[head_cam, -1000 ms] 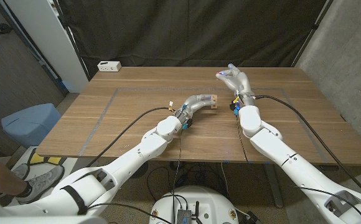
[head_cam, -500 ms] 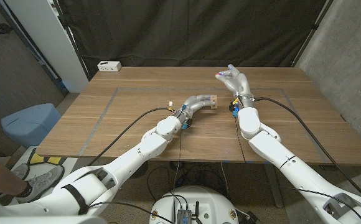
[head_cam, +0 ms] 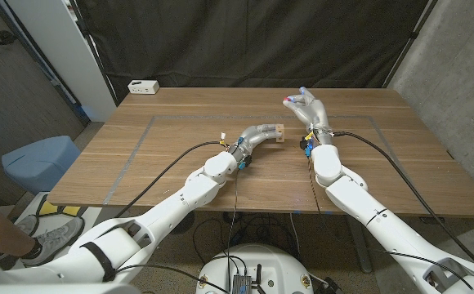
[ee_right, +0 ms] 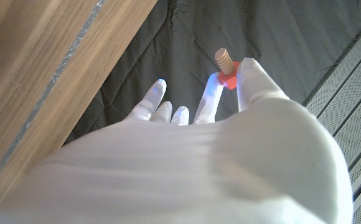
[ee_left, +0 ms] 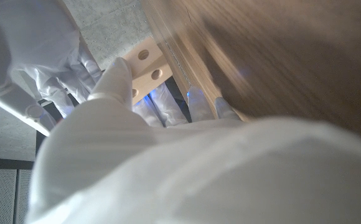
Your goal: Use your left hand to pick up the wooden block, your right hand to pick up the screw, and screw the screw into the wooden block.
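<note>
Head view: your left robot hand [head_cam: 263, 133] holds the wooden block [head_cam: 280, 133] near the middle of the table [head_cam: 139, 155], just above or on the surface; which, you cannot tell from here. Your right robot hand [head_cam: 306, 108] stands raised just beside it, toward the far edge, with the screw [head_cam: 288, 100] pinched at its fingertips as a small reddish speck. A white box [head_cam: 144, 86] sits at the far left corner, well apart, and a blue bin [head_cam: 39, 162] stands beside the table.

Left wrist view: the left robot hand [ee_left: 131, 137] wraps the wooden block [ee_left: 148, 67], fingers [ee_left: 196, 102] along one side, a thumb against the face. Three round holes show in that pale face, one partly hidden. The block looks stiff, light and smooth-sided, so a firm clamp on opposite flat sides, leaving the holed face open, should serve you. The back of the hand hides most of the block, and the picture is blurred.

Right wrist view: the right robot hand [ee_right: 187, 143] pinches the screw [ee_right: 225, 65] at its red head, the threaded wooden shank pointing away from the palm. It looks light, rigid and short, likely to twist out of a loose pinch; hold the head, leave the threads free. The block and its holes lie outside this frame, so alignment cannot be judged here.
</note>
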Motion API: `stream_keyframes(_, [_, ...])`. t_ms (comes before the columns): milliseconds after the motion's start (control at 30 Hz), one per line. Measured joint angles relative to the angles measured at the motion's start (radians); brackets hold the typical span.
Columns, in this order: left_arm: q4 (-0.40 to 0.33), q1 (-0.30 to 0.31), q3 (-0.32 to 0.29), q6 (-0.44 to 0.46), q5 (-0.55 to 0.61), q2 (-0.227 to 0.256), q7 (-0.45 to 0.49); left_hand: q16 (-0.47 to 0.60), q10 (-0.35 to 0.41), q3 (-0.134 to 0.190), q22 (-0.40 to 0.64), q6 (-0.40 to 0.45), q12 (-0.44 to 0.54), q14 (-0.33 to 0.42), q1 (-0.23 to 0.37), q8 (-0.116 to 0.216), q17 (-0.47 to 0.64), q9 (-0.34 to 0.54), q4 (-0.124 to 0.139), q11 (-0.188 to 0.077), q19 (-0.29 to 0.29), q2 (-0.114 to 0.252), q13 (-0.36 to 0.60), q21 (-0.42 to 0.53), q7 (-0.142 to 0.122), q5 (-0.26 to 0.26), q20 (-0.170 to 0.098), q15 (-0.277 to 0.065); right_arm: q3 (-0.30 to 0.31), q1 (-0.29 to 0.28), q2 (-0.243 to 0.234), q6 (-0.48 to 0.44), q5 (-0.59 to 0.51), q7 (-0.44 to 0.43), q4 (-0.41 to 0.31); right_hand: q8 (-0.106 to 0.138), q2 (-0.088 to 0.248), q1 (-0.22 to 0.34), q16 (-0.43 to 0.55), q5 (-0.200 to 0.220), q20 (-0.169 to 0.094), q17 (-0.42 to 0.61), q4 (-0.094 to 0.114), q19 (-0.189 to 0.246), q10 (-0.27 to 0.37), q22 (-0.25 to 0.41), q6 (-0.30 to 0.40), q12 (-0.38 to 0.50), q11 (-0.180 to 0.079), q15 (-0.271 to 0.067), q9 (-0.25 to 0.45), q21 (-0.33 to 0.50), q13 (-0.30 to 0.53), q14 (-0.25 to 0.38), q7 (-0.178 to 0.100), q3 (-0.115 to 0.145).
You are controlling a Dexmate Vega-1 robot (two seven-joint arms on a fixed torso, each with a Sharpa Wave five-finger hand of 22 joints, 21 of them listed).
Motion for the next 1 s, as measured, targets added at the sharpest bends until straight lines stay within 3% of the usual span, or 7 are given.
stream_keyframes(1000, [-0.01, 0.011, -0.002, 0.003, -0.024, -0.007, -0.012, 0.0, 0.001, -0.001, 0.0, 0.0, 0.0, 0.0, 0.001, 0.001, 0.0, 0.0, -0.001, -0.001, 0.0, -0.001, -0.001, 0.0, 0.0, 0.0, 0.0, 0.0, 0.016, -0.03, 0.018, 0.157, 0.006, 0.011, 0.073, -0.008, 0.005, 0.005, -0.008, 0.0, 0.0, 0.0, 0.0, -0.015, -0.022, 0.0, 0.0, 0.0, -0.022, -0.003, -0.01, -0.004, 0.0, -0.013, 0.0, -0.006])
